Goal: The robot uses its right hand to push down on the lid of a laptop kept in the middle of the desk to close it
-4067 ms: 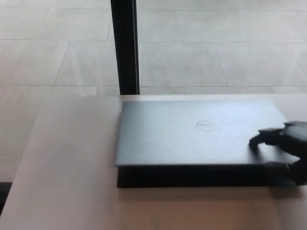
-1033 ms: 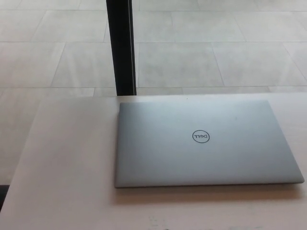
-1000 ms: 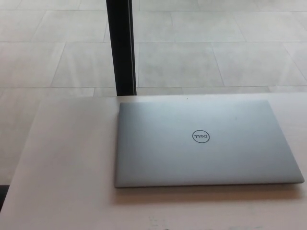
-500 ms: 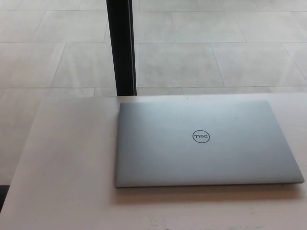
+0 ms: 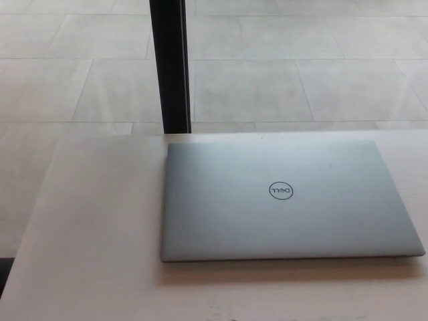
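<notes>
Laptop (image 5: pixel 287 200) lying flat on the table (image 5: pixel 93 221), lid fully down, silver top facing up. Sitting in the middle part of the table, a little toward the right side of the head view, right near corner almost reaching the picture's right border. Round logo (image 5: pixel 281 191) showing near the centre of the lid, letters appearing turned around from this side. Far edge of the laptop running close to the far edge of the table; near edge casting a thin shadow on the pale surface. Lid edges lining up with the base all around, no gap showing between them.

No robot hand appearing anywhere in the view, neither the left nor the right, so not possible to say spread or pressed together. Nothing touching the laptop, nothing resting on its lid.

Black vertical post (image 5: pixel 171 63) standing behind the table, just past the far left corner of the laptop. Tiled floor (image 5: pixel 301 67) of large pale squares spreading behind the table. Bare table surface stretching to the left of the laptop and in front of it.
</notes>
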`<state>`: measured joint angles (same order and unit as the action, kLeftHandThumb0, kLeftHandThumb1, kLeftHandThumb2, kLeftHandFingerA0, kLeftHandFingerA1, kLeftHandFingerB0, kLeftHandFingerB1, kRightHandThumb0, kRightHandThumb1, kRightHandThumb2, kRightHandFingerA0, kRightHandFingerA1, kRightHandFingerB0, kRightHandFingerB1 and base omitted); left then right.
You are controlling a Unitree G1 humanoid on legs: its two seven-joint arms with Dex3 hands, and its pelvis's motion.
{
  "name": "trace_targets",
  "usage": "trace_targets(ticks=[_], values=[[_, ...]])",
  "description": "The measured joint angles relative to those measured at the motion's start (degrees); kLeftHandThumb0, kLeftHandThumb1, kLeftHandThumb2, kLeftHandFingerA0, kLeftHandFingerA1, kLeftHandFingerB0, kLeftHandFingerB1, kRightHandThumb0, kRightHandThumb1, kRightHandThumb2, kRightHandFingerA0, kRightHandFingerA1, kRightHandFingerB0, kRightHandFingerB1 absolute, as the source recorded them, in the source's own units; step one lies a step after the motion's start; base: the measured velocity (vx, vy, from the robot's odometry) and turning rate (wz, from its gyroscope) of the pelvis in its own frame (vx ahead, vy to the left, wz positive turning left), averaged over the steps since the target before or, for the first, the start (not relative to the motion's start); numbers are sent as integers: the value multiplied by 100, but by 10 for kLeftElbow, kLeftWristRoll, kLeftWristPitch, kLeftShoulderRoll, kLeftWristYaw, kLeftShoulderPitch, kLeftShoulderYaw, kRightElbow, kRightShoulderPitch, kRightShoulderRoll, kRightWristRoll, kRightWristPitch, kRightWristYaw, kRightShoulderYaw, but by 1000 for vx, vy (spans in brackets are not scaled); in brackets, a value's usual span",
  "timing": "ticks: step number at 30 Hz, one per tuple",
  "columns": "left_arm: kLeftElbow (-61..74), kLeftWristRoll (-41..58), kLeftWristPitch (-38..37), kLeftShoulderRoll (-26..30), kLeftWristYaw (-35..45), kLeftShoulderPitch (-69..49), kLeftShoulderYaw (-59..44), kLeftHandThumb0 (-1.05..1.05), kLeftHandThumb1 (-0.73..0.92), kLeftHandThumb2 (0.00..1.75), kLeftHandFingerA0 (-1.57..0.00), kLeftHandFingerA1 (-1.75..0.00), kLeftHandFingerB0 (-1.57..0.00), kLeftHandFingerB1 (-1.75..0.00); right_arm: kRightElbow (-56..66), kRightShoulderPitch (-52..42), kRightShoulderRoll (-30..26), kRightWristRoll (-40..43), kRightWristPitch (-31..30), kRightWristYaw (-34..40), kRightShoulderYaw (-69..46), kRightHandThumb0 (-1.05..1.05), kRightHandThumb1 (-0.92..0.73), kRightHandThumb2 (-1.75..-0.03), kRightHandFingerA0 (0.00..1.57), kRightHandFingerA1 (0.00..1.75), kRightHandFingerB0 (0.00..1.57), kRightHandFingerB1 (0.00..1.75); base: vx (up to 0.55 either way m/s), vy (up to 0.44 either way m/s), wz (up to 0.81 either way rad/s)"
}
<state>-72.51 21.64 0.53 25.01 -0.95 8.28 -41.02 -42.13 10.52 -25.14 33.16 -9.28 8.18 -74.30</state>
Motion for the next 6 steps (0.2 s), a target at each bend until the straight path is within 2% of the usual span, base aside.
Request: trace_targets(ticks=[1,3,4,5,6], values=[[0,0,0,0,0,1,0,-83,92,74,-54,-66,-50,-51,1,-2,1,5,0,1,3,-83,-92,-78,55,156,18,97,0,0,0],[1,0,-1,0,-1,3,1,-86,92,74,-52,-64,-48,-50,4,-7,3,14,-1,5,11,-83,-92,-79,58,158,17,99,0,0,0],[0,0,-1,0,-1,3,1,-90,78,90,-53,-69,-47,-55,6,-9,4,16,-1,6,16,-82,-92,-79,54,157,17,92,0,0,0],[0,0,-1,0,-1,3,1,-85,92,75,-54,-68,-49,-51,9,-11,5,20,-1,7,20,-83,-92,-78,54,156,18,95,0,0,0],[0,0,-1,0,-1,4,1,-85,92,75,-54,-68,-49,-51,10,-12,6,21,-1,7,21,-83,-92,-78,54,156,18,95,0,0,0]])
